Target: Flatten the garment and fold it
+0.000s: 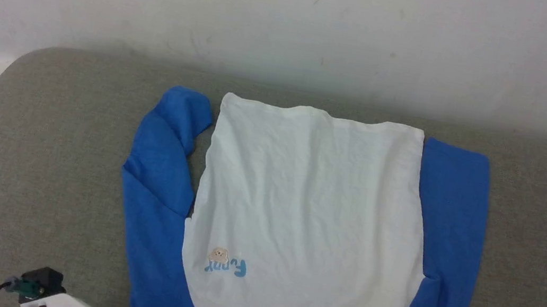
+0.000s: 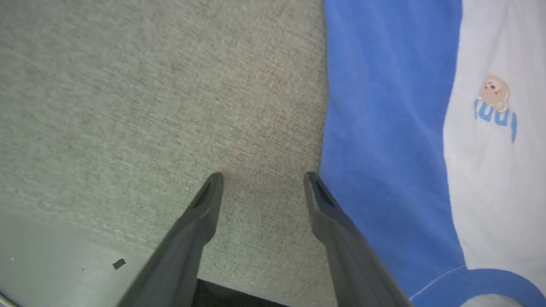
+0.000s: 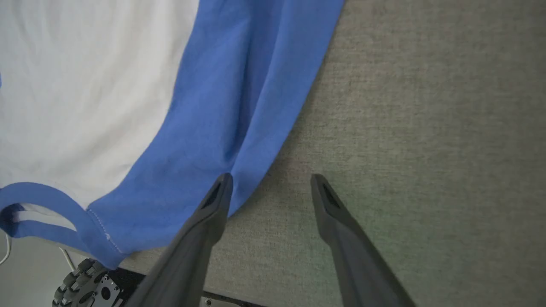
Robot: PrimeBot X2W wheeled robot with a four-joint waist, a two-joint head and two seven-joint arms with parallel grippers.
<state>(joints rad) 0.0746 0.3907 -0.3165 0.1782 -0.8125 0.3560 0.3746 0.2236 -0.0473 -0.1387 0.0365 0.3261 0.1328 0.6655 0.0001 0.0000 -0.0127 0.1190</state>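
Observation:
The garment lies spread flat on the grey cushioned surface, white body up, neckband toward me, hem at the far side. Both blue sleeves are laid along its sides; the left sleeve is rumpled near the cuff. Small blue lettering with a tan figure sits on the chest. My left gripper is open over bare fabric, just left of the garment's blue shoulder. My right gripper is open too, its left finger at the edge of the right sleeve. Neither holds anything.
A white wall rises behind the surface. The surface's rounded left corner drops to the floor. The near edge and a wheel of my base show in the right wrist view. Bare grey fabric lies on both sides of the garment.

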